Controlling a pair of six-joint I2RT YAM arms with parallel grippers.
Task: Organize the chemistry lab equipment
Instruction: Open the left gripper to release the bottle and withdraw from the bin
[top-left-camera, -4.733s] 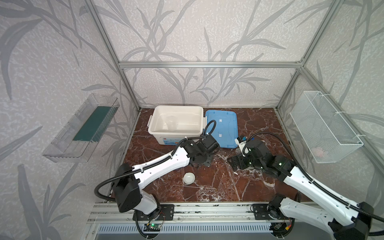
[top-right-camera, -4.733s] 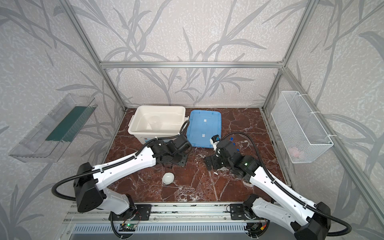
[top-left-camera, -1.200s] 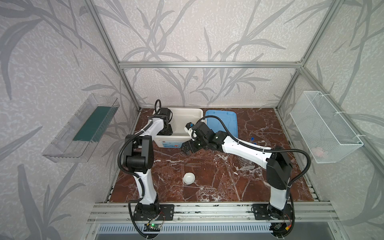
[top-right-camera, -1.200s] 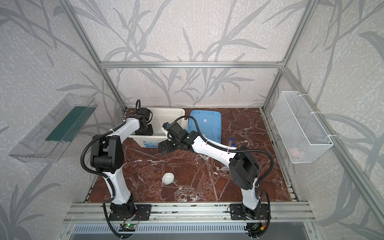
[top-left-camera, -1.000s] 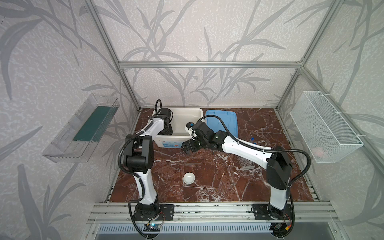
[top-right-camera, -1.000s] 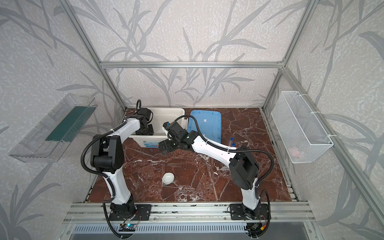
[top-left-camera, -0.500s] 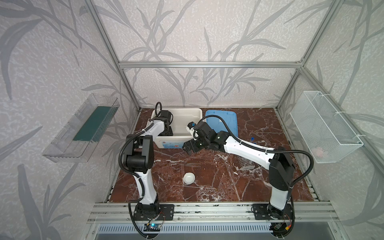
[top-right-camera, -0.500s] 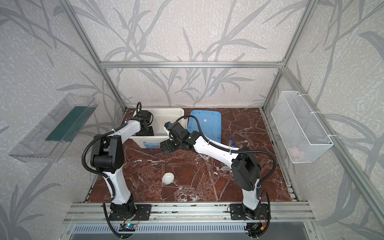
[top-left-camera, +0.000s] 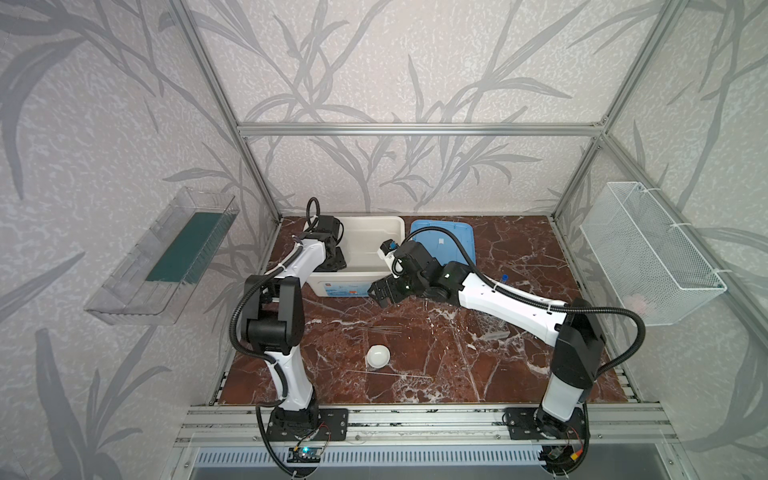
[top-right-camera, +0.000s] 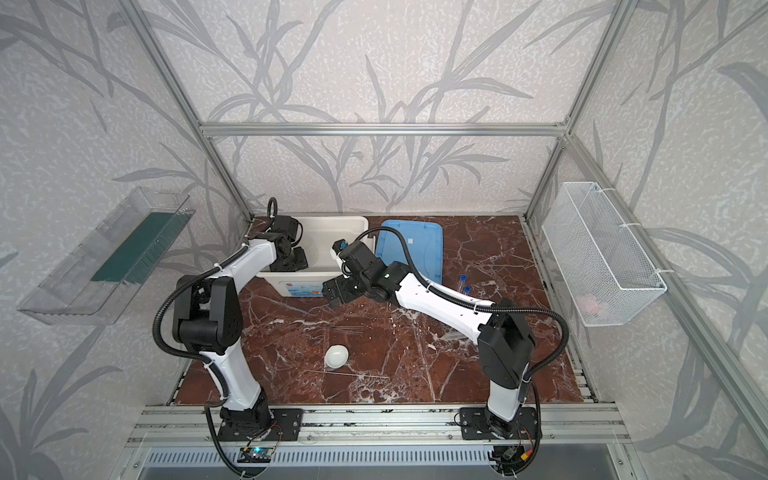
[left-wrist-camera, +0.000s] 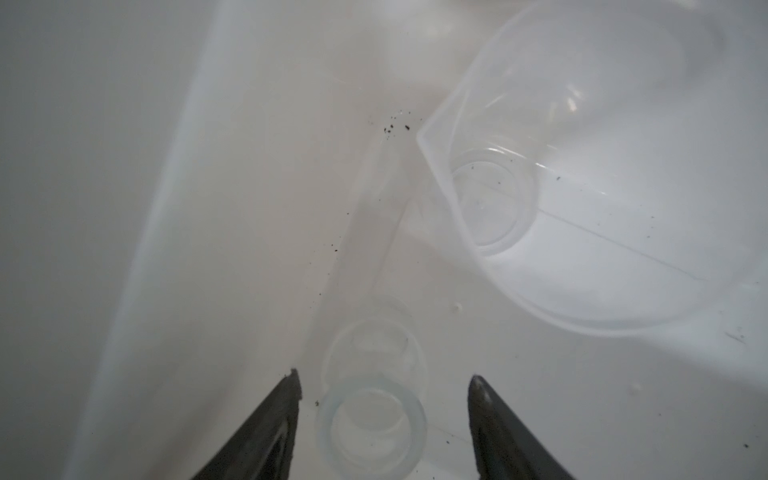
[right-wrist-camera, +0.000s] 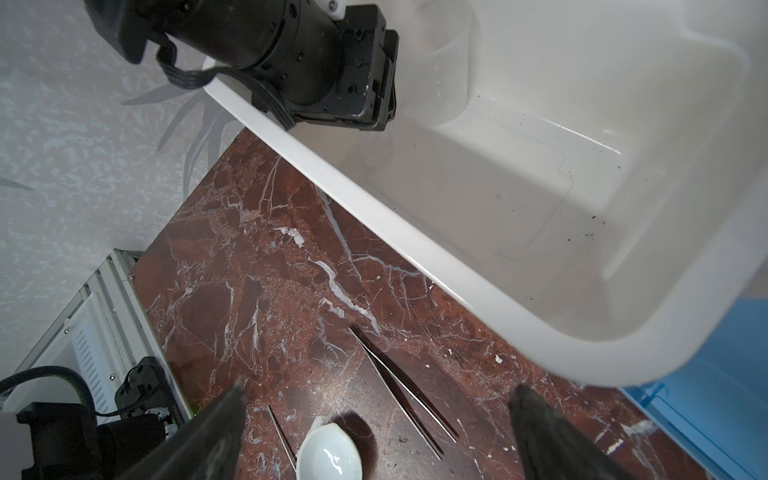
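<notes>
Two open end effectors: left end effector (left-wrist-camera: 384, 386) just released the small clear jar (left-wrist-camera: 371, 428), now stowed in the far white bin (top-left-camera: 361, 278) beside the clear beaker (left-wrist-camera: 582, 187); right end effector (right-wrist-camera: 379, 385) hangs empty.

Pale walls (top-left-camera: 395, 62) papered with a grey leaf pattern close in three sides, braced by an aluminium frame (top-left-camera: 415, 129). The table (top-left-camera: 457, 365) is red-brown marble with white veins, evenly lit. In both top views a clear tray (top-left-camera: 124, 291) with a dark green insert (top-left-camera: 183, 249) hangs on the left-hand wall and a white wire basket (top-left-camera: 648, 257) on the right-hand one. A metal rail (top-left-camera: 415, 419) runs along the front.
</notes>
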